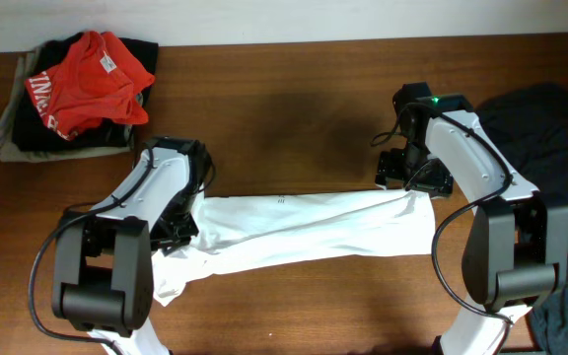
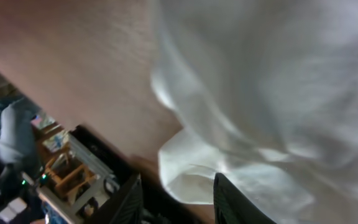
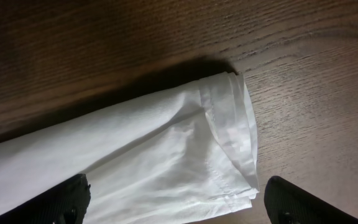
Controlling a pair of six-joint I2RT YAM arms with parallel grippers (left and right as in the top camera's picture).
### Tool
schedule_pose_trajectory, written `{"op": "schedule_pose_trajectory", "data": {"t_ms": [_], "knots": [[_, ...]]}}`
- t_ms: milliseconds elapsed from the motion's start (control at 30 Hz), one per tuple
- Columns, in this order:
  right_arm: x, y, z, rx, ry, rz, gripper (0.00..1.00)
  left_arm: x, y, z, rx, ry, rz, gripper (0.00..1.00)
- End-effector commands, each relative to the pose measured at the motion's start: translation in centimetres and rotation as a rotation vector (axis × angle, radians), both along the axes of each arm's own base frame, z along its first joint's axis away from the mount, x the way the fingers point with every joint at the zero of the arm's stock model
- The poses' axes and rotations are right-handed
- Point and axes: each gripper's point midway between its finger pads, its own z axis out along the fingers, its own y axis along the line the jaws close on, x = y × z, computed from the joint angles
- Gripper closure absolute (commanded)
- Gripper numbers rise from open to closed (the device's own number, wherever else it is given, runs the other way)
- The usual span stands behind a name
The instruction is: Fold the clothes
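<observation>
The white T-shirt [image 1: 314,232] lies on the brown wood-grain worktop [image 1: 294,108] as one long, narrow band that runs from my left arm across to my right. The cloth is thin and soft, with shallow creases along its length. Its left end is rumpled, and a loose flap spills toward the near edge.

Through the right wrist camera the shirt [image 3: 166,162] ends in a neat stack of layers with a stitched hem curving round the corner. The right pincer [image 3: 179,202] is spread wide, with one dark finger on each side of that end and nothing between them but flat cloth. In the overhead view it [image 1: 412,176] sits at the band's far right corner.

The left pincer [image 1: 177,229] is down at the bunched left end. In its own camera the pincer [image 2: 178,199] stands partly closed, and a pale, folded lip of the shirt [image 2: 266,93] fills the gap. The view is blurred, and I cannot tell whether the fingers actually nip the fabric.

At the far left corner a crumpled red garment [image 1: 92,74] tops a dark folded pile [image 1: 28,138]. A black garment [image 1: 550,118] lies at the right edge.
</observation>
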Motion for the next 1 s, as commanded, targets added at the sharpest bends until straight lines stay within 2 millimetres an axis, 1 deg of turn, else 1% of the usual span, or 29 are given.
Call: {"op": "schedule_pose_trajectory", "data": {"t_ms": [0, 67, 133, 200, 233, 300, 333, 367, 433, 500, 567, 633, 733, 767, 867, 900, 967], "knots": [[0.0, 0.2, 0.7, 0.004, -0.023, 0.005, 0.07, -0.2, 1.9, 1.8, 0.155, -0.061, 0.069, 0.63], [0.0, 0.2, 0.7, 0.005, -0.024, 0.005, 0.07, 0.0, 2.3, 3.0, 0.203, -0.097, 0.1, 0.62], [0.1, 0.2, 0.7, 0.005, -0.027, 0.005, 0.07, 0.9, 2.1, 4.3, 0.194, -0.154, 0.113, 0.62], [0.2, 0.2, 0.7, 0.005, -0.029, 0.005, 0.07, 1.7, 1.4, 5.0, 0.155, -0.206, 0.123, 0.58], [0.2, 0.2, 0.7, 0.006, -0.032, 0.005, 0.07, 2.3, 0.3, 5.1, 0.089, -0.228, 0.1, 0.58], [0.3, 0.3, 0.7, 0.007, -0.035, 0.004, 0.07, 3.3, -2.3, 4.3, -0.069, -0.232, 0.008, 0.58], [0.4, 0.3, 0.7, 0.008, -0.037, 0.004, 0.07, 3.8, -4.1, 3.8, -0.157, -0.228, -0.039, 0.58], [0.4, 0.3, 0.7, 0.011, -0.038, 0.004, 0.07, 4.0, -5.2, 3.3, -0.203, -0.226, -0.064, 0.58], [0.4, 0.4, 0.7, 0.016, -0.037, 0.004, 0.07, 4.3, -6.6, 2.7, -0.23, -0.242, -0.099, 0.57], [0.3, 0.5, 0.7, 0.02, -0.036, 0.004, 0.07, 4.6, -7.5, 2.1, -0.241, -0.261, -0.126, 0.57], [0.3, 0.5, 0.6, 0.022, -0.035, 0.004, 0.07, 4.5, -8.7, 1.0, -0.278, -0.271, -0.141, 0.57], [0.3, 0.6, 0.7, 0.024, -0.035, 0.004, 0.07, 4.2, -8.9, 0.3, -0.29, -0.261, -0.138, 0.57], [0.3, 0.6, 0.7, 0.025, -0.035, 0.004, 0.07, 3.3, -8.6, -0.7, -0.283, -0.234, -0.135, 0.58], [0.3, 0.6, 0.7, 0.025, -0.035, 0.004, 0.07, 3.1, -8.5, -1.1, -0.281, -0.227, -0.134, 0.62], [0.3, 0.6, 0.7, 0.025, -0.034, 0.004, 0.07, 2.2, -8.2, -2.5, -0.273, -0.2, -0.132, 0.66], [0.3, 0.6, 0.7, 0.025, -0.034, 0.004, 0.07, 1.9, -8.1, -2.7, -0.27, -0.189, -0.131, 0.68], [0.2, 0.6, 0.7, 0.024, -0.031, 0.004, 0.07, 1.2, -7.8, -2.6, -0.261, -0.162, -0.129, 0.69]]}}
